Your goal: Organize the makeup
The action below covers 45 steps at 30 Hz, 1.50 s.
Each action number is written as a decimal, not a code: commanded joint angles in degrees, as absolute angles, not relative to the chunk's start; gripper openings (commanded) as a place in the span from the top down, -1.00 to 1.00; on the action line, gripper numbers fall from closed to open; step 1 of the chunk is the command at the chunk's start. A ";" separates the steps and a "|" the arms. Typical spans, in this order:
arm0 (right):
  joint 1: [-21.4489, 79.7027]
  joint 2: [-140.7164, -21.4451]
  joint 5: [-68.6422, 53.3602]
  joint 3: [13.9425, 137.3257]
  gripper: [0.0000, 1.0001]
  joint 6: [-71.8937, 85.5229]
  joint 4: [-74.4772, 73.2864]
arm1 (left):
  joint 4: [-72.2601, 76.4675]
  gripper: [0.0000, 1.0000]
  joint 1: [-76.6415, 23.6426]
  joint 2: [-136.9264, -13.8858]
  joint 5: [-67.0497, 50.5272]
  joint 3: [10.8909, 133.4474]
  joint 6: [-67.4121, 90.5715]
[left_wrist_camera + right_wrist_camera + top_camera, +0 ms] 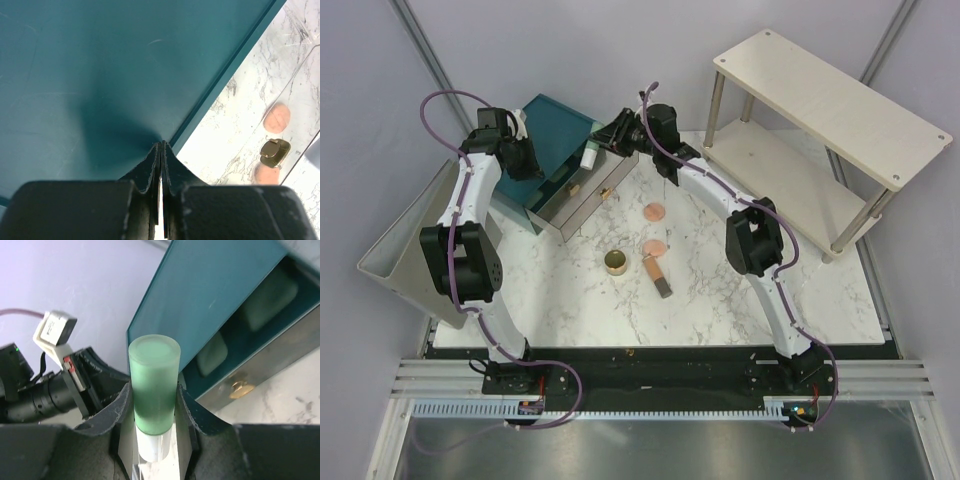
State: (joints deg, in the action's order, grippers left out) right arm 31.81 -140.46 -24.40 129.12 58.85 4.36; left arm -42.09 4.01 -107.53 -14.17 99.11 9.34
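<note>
Right claw (153, 407) clamped on green-and-white tube (154, 385), left claw (161, 150) pressed together over teal box (100, 65)

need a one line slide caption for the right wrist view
Right gripper grips the green-and-white tube, green end outward, in front of the teal box and its gold-knobbed drawer.

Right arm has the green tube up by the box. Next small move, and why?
Probably ease the tube down into the open drawer: the right gripper grips it at the front of the box, and the left gripper, shut, seems to brace the box top.
</note>
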 commanded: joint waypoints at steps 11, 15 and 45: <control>31.82 -137.81 -14.41 129.11 -0.18 51.24 -2.64 | -50.71 0.88 3.60 -111.88 -14.50 97.73 10.46; 31.64 -137.64 -13.71 129.29 -0.30 51.07 -2.64 | -50.80 0.88 3.60 -111.88 -14.42 97.91 10.28; 38.67 -113.64 -12.92 88.68 -0.29 12.66 -47.02 | -52.12 0.85 3.60 -113.38 -14.15 98.61 7.65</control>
